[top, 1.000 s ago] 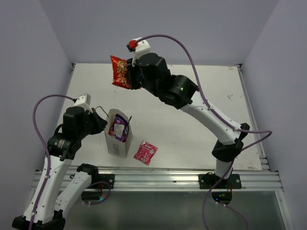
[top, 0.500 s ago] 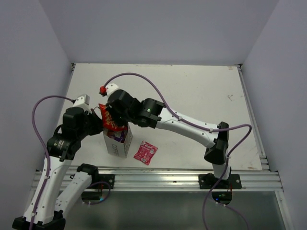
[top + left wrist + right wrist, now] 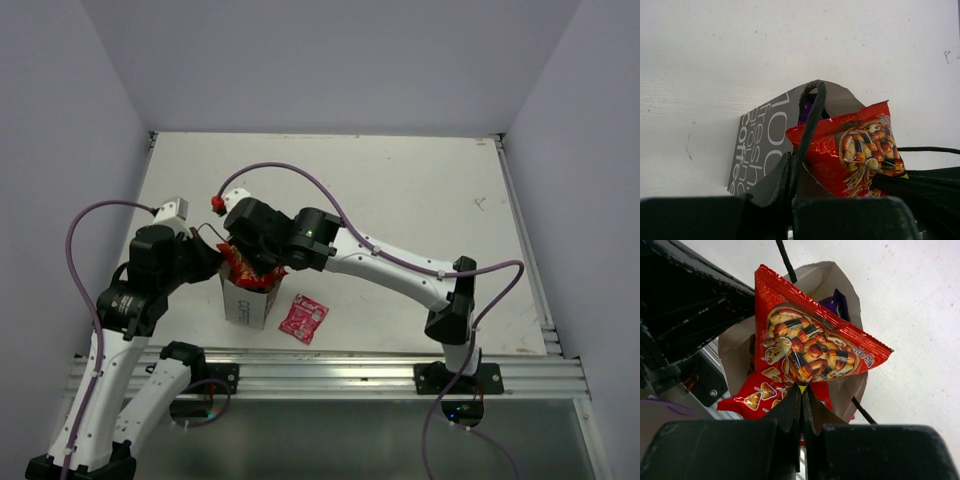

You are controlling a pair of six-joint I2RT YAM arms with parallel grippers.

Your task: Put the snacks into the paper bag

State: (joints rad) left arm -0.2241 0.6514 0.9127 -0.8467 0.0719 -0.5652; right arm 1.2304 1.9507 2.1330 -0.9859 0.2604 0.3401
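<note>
The paper bag stands near the table's front left, with grey lettering on its side. My left gripper is shut on the bag's dark cord handle. My right gripper is shut on the red chip bag, which is folded and sits in the bag's mouth. The purple packet shows inside the bag. The small pink-red sachet lies on the table right of the bag. The orange-yellow bag is out of view.
The metal rail runs along the table's near edge just in front of the bag. Grey walls close in the table at the left, back and right. The right arm's purple cable arcs above the bag.
My right arm swung down from high over the back of the table and lowered the red chip bag into the paper bag's mouth. The left gripper stayed on the handle.
</note>
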